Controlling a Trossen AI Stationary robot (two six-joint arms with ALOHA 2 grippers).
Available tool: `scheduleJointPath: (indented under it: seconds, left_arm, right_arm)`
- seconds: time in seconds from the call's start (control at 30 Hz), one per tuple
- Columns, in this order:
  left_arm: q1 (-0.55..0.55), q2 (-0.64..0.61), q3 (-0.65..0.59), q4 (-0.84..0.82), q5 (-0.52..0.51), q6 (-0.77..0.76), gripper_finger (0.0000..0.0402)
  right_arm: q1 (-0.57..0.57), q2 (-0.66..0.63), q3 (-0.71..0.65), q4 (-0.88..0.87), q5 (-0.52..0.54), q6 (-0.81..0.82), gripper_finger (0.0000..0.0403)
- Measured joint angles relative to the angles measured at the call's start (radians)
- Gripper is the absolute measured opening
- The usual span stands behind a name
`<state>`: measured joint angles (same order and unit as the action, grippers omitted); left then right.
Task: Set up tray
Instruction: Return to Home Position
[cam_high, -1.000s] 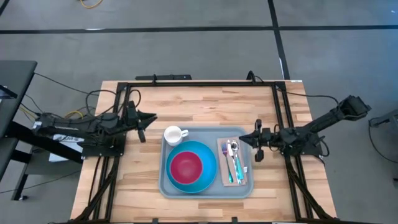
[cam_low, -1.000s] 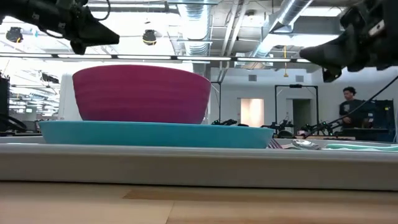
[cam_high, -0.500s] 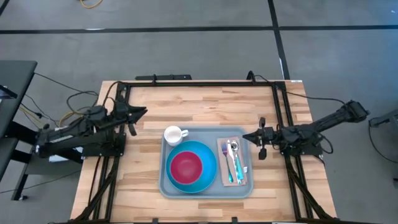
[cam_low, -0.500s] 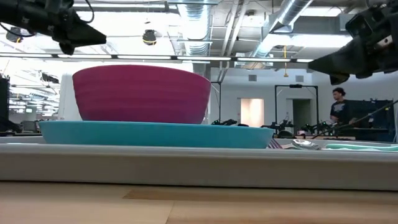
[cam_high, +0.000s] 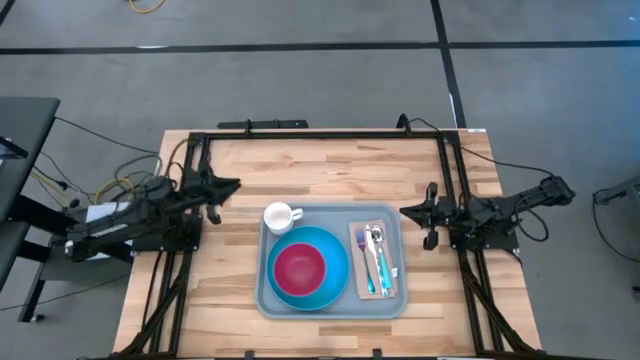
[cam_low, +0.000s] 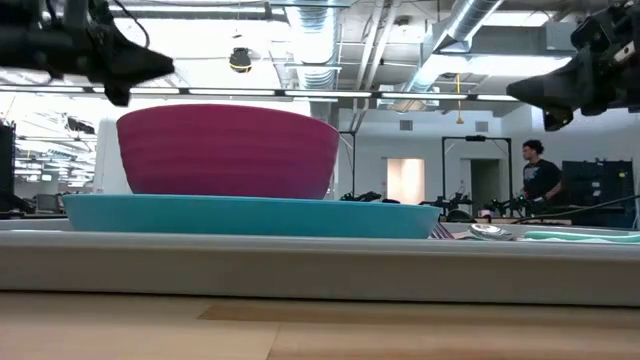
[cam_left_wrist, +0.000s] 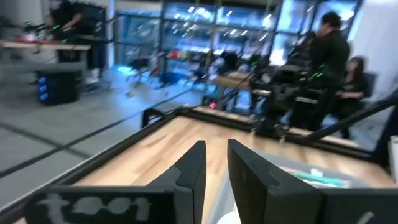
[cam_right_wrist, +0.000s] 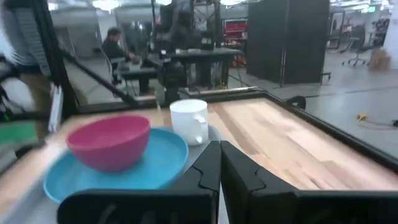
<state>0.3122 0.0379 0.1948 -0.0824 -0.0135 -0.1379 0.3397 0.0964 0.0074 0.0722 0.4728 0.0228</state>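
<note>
Your tray (cam_high: 325, 216) sits loaded at the middle of the table (cam_high: 330, 165), so both arms hang clear of it. The left gripper (cam_high: 232, 186) is off its far-left corner, fingers slightly apart. The right gripper (cam_high: 406, 211) is just right of it, fingers together. Both are empty.

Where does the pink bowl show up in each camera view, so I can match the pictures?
High view: pink bowl low centre, in the left half of the tray.
Low view: large, left of centre.
Left wrist view: not in it.
Right wrist view: left of centre, beside the white mug.
Shared landmark: the blue plate under the bowl, also seen in the low and right wrist views.
</note>
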Motion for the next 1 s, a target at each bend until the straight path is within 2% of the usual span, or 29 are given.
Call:
scheduleJointPath:
  seconds: [0.1, 0.2, 0.47, 0.63, 1.0]
  left_arm:
    - [0.000, 0.000, -0.117, 0.172, 0.037, -0.016, 0.0054]
    - [0.000, 0.001, -0.184, 0.248, 0.045, -0.047, 0.0054]
    - [0.000, 0.003, -0.178, 0.199, 0.036, -0.049, 0.0054]
    - [0.000, 0.005, -0.178, 0.104, 0.028, -0.049, 0.0054]
    - [0.000, 0.029, -0.177, 0.095, 0.009, -0.043, 0.0054]
  right_arm:
    - [0.001, -0.012, 0.000, -0.001, 0.000, 0.085, 0.0000]
    - [0.000, -0.012, 0.000, -0.001, 0.000, 0.150, 0.0000]
    - [0.000, -0.012, 0.000, -0.001, 0.000, 0.161, 0.0000]
    - [0.000, -0.012, 0.000, -0.001, -0.001, 0.161, 0.0000]
    - [0.000, -0.012, -0.001, -0.002, -0.001, 0.161, 0.0000]
